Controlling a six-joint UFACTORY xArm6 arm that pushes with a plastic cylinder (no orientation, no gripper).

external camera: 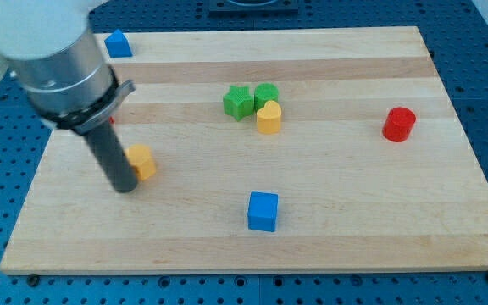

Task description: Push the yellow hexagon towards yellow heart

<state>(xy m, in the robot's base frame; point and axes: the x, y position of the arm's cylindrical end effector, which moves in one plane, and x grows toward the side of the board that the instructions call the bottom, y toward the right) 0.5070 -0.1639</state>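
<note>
The yellow hexagon (143,160) lies on the left part of the wooden board (329,195). My tip (124,187) rests on the board right against the hexagon's left side, a little below it. The yellow heart (268,118) sits near the board's middle, up and to the right of the hexagon, touching the green blocks above it.
A green star (238,102) and another green block (267,94) sit just above the heart. A blue cube (263,211) lies at bottom centre. A red cylinder (399,124) is at the right. A blue block (118,43) is at top left. A bit of red (111,119) shows behind the arm.
</note>
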